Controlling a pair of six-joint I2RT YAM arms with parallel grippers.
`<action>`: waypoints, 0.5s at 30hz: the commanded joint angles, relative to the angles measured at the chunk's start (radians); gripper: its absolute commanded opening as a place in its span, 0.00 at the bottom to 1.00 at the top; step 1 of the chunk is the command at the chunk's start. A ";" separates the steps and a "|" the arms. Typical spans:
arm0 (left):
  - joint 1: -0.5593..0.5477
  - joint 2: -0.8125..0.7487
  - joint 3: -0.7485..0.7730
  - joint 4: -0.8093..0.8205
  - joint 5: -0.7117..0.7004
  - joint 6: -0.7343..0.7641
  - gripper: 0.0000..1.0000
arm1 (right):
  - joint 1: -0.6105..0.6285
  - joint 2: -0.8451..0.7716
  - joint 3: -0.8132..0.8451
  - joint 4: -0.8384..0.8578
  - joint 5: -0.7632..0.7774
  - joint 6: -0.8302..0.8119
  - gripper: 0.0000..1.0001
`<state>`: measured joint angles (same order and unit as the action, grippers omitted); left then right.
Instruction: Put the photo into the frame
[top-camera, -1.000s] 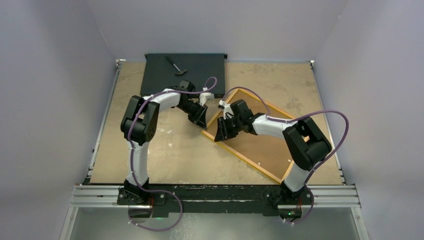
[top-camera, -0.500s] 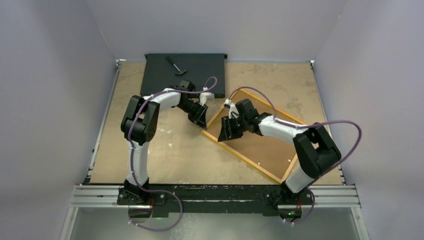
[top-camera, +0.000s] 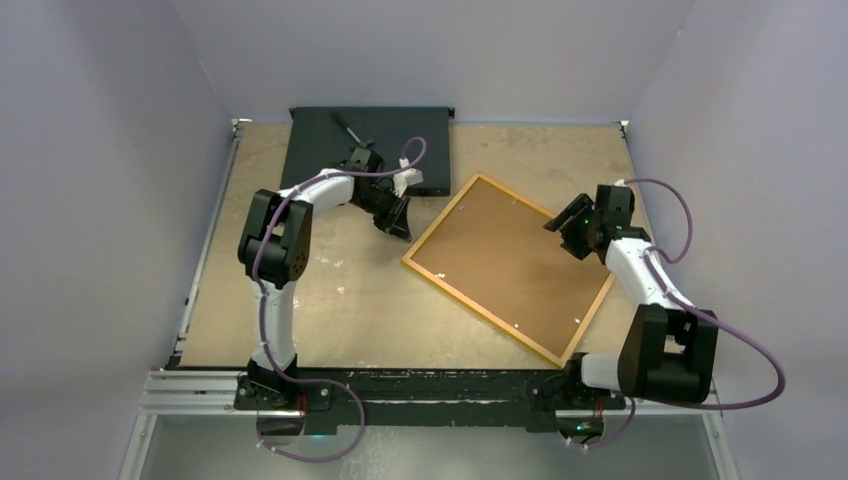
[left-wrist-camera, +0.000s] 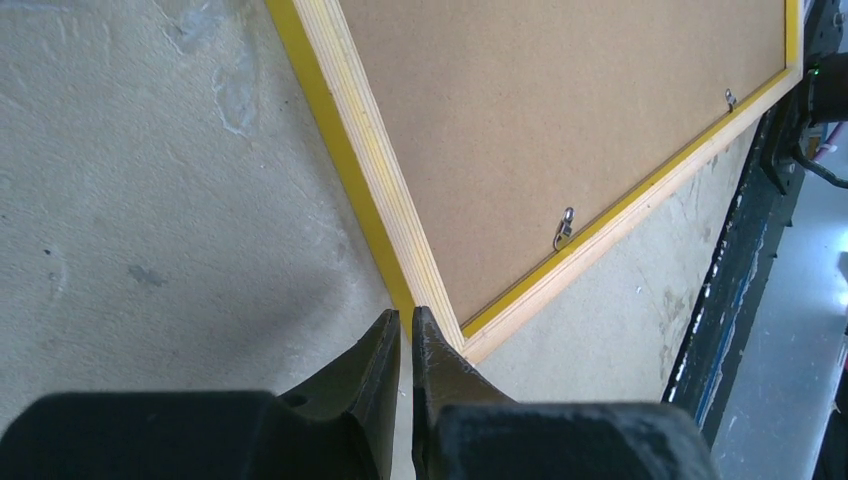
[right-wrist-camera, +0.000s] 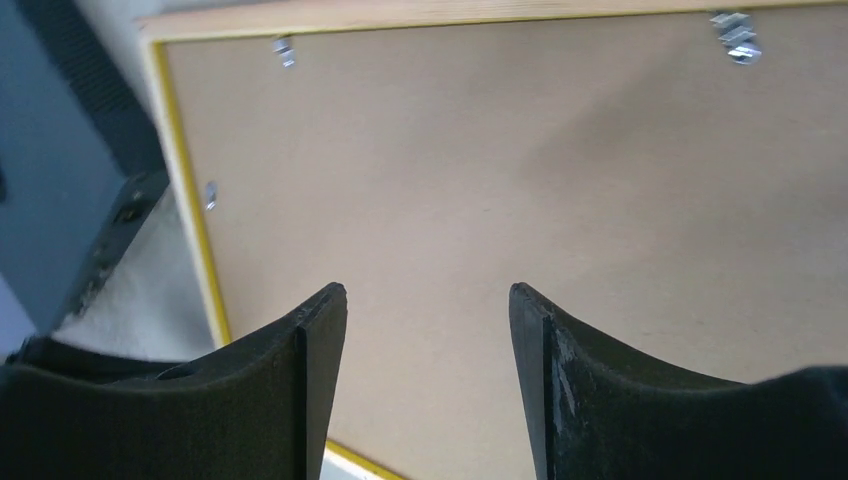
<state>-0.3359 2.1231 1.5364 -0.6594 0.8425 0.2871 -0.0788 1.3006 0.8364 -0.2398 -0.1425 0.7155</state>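
Black box (top-camera: 365, 150): far left of the bench (top-camera: 340, 300), a small tool lying on it. Not involved.

Left hand (left-wrist-camera: 406, 318): fingers drawn together with only a slit between them, gripping nothing. It hangs just off the left corner of the frame (left-wrist-camera: 355, 150); contact cannot be confirmed.

Frame: flat on the bench, right of centre, set askew and back side up. The brown board (top-camera: 510, 265) fills it, with small metal clips (left-wrist-camera: 565, 230) along the edges.

Photo: not seen in any view. Whether it lies under the board cannot be told.

Right hand (right-wrist-camera: 428, 292): fingers spread wide, empty, above the board near the frame's right edge, clear of it.

Assessment: the step in hand appears to be working the board and its clips.

- Brace the corner with the closed left hand so the frame does not slide.
- Bring the right hand low onto one clip at a time.
- Press on the wooden border, not mid-board, where the pane beneath would flex.
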 joint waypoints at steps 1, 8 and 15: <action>0.001 0.021 0.012 0.055 0.002 -0.005 0.07 | -0.031 0.037 -0.006 0.042 0.068 0.103 0.64; -0.011 0.052 -0.061 0.066 -0.002 0.030 0.06 | -0.033 0.321 0.216 0.047 0.082 0.102 0.64; -0.068 0.019 -0.153 0.073 0.013 0.074 0.06 | -0.035 0.479 0.317 0.078 0.047 0.101 0.64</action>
<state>-0.3485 2.1548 1.4487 -0.5846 0.8753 0.3000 -0.1123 1.7332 1.0794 -0.1745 -0.0952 0.8051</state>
